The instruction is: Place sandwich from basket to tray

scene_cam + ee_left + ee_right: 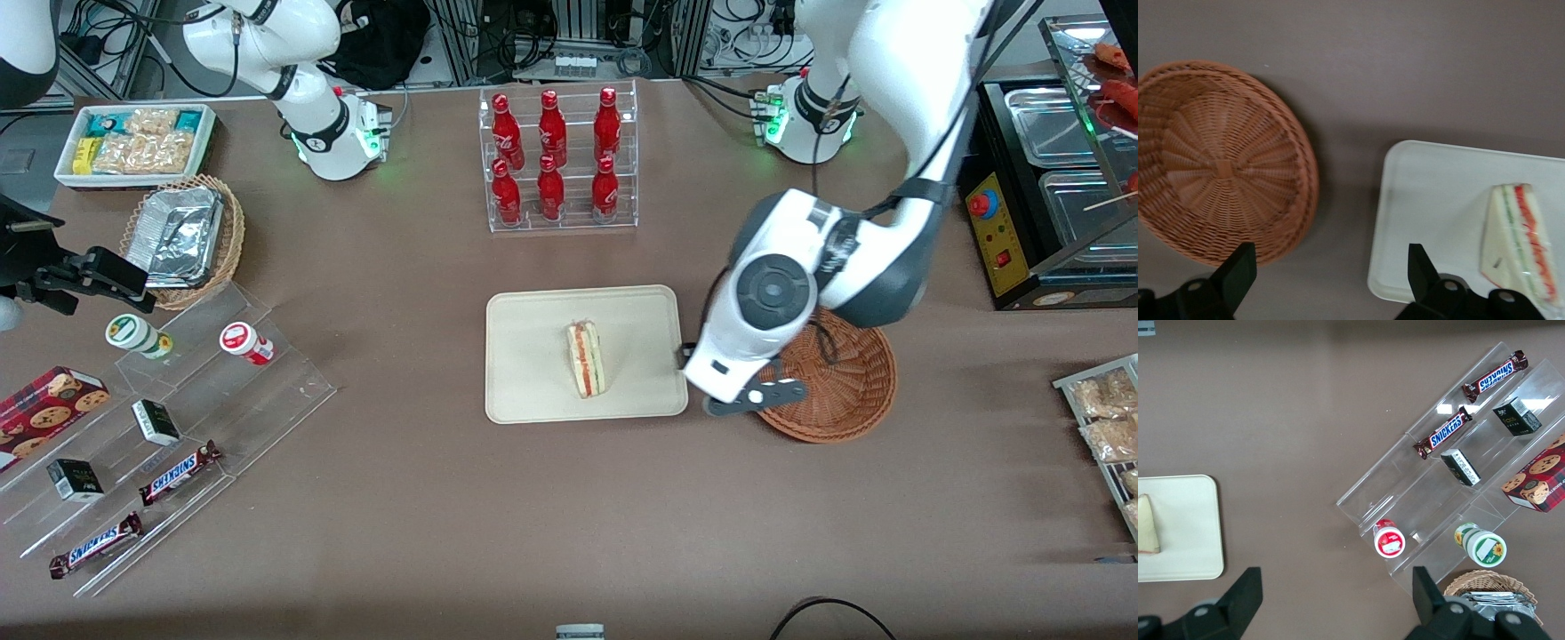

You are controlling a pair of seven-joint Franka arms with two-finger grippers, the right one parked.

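The sandwich [586,359], a pale bread wedge with red and green filling, lies on the cream tray [533,391]. It also shows in the left wrist view [1520,240] on the tray [1431,200], and in the right wrist view [1147,523]. The reddish-brown wicker basket [845,391] stands beside the tray and holds nothing [1218,167]. My left gripper [711,391] is open and empty, above the table between the tray's edge and the basket [1331,277].
A clear rack of red bottles [556,160] stands farther from the front camera than the tray. Clear stepped shelves with snack bars and jars [169,427], a foil-filled basket [182,236] and a white snack bin [133,142] lie toward the parked arm's end.
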